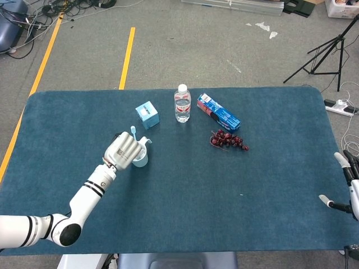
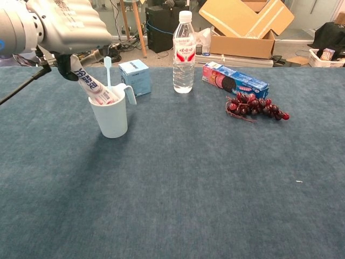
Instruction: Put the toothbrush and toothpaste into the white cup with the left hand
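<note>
The left robot hand pinches the white and red toothpaste tube by its top, lower end already inside the white plastic cup, beside the upright blue toothbrush. It holds high so the tube slides in. The right robot hand hovers spread at the counter edge, holding nothing.

My head camera looks steeply down from high above the water bottle, taking in the whole table. My chest camera sits low and close, angled down across it. Both share the bottle's surroundings.
</note>
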`<state>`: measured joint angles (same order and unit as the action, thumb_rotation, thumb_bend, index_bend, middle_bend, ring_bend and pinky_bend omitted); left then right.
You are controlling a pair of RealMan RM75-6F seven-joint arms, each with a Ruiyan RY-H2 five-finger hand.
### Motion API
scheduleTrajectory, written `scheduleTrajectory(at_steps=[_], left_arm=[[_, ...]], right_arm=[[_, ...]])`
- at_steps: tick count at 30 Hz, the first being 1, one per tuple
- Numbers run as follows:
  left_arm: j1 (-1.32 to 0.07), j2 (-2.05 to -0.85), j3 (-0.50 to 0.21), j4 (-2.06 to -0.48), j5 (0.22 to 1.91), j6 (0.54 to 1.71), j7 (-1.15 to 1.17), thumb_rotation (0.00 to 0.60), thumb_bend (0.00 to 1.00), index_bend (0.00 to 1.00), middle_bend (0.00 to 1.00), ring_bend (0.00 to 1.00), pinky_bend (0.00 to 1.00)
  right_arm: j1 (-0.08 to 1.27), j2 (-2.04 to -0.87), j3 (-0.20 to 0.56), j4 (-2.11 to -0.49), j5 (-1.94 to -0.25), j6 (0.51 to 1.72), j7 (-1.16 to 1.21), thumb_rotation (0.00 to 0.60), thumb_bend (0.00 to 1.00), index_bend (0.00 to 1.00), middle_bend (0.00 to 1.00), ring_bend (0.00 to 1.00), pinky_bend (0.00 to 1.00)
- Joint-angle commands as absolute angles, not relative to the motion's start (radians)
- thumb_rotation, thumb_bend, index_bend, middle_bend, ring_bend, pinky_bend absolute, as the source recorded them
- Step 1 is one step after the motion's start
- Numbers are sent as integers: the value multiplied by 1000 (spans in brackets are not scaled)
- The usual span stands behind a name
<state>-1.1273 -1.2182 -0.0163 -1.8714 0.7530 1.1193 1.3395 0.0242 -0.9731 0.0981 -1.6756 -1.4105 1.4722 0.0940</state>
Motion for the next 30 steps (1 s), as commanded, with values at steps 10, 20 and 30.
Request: scheduleTrajectory(at_steps=[10, 20, 30], left_arm=[[-1169, -1176, 17, -1817, 812, 961, 1244, 600, 319, 769, 1000, 1000, 1000], [-1193, -1218, 26, -1767, 849, 941, 1219, 600, 318, 754, 1000, 1000, 1000], [-1210, -1259, 39, -1719, 842, 938, 1223, 600, 318, 713, 1000, 1000, 1000]], right_arm=[[28, -977, 99, -1673, -1406, 1466, 90, 600, 0, 14, 0, 0, 261], [27, -973, 99, -1673, -1408, 1470, 98, 600, 0, 14, 0, 0, 261], [28, -972, 98, -1674, -1410, 1467, 102, 600, 0, 13, 0, 0, 261]])
